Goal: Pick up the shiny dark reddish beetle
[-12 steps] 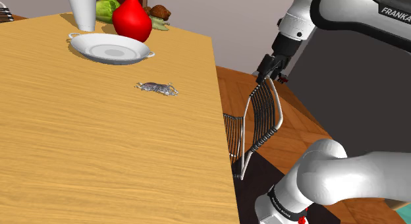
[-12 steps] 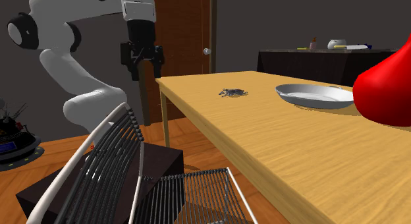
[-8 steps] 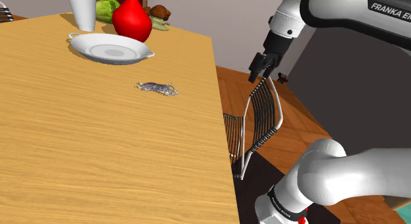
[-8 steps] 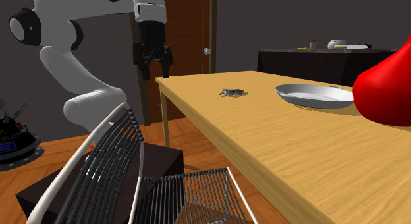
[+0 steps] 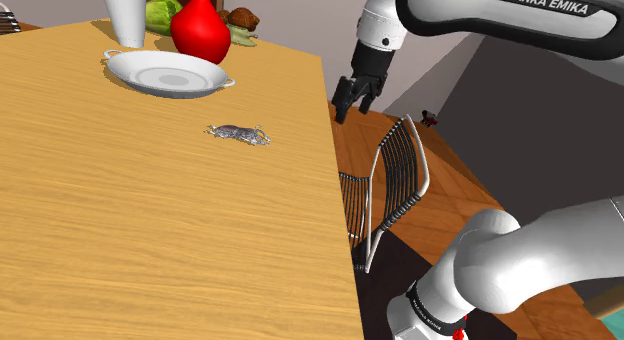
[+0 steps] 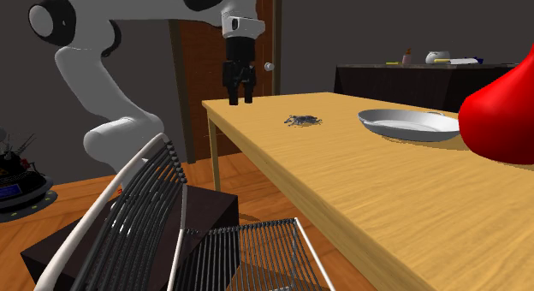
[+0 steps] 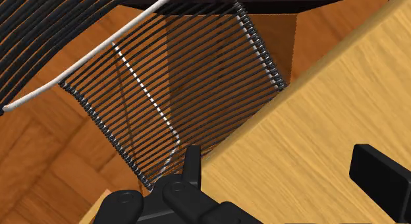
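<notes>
Shiny silver-grey beetle [image 5: 238, 134] on light wooden table [image 5: 150, 238] lies to shoulder view's left of my black gripper [image 5: 352, 108], long axis approx. toward it; jaws open.

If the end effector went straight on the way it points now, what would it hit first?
Most likely the wooden table, right by its edge. The open end effector points down over that edge. One finger sits close to the wire chair lower down, so the margin is hard to judge.

A home dining room: a long wooden table [image 5: 150, 218] bearing a white dish [image 5: 165, 73], a wire-backed chair [image 5: 395, 183] beside it, parquet floor [image 5: 450, 203], a wooden door [image 6: 210, 50], and a dark sideboard [image 6: 411, 80] on the far side.
</notes>
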You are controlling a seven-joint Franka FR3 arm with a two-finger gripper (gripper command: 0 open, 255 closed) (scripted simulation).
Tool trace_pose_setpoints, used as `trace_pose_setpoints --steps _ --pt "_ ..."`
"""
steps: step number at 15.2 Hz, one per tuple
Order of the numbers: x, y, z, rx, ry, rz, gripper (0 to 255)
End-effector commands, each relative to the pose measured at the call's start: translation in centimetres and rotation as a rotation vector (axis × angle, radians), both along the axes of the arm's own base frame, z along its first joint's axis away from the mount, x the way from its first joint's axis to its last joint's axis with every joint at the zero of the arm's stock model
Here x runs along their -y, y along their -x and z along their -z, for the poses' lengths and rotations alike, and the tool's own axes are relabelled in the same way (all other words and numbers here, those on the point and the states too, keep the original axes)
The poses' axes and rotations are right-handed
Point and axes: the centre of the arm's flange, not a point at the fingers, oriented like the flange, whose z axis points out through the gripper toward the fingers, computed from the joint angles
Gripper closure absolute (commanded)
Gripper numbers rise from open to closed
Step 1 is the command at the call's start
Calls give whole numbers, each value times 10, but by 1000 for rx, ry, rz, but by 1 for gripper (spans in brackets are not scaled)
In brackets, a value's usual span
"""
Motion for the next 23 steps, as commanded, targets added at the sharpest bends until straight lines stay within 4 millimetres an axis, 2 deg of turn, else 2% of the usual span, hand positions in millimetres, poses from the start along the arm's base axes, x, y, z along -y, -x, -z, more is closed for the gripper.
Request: trace_pose_setpoints --steps 1,15,16,23 --pt "-23 -16 5 -7 8 -23 0" --pt "-186 -115 40 -55 66 -178 0" --pt "-189 -117 41 -56 67 -181 0" --pt "-189 -117 81 -56 67 -181 0"
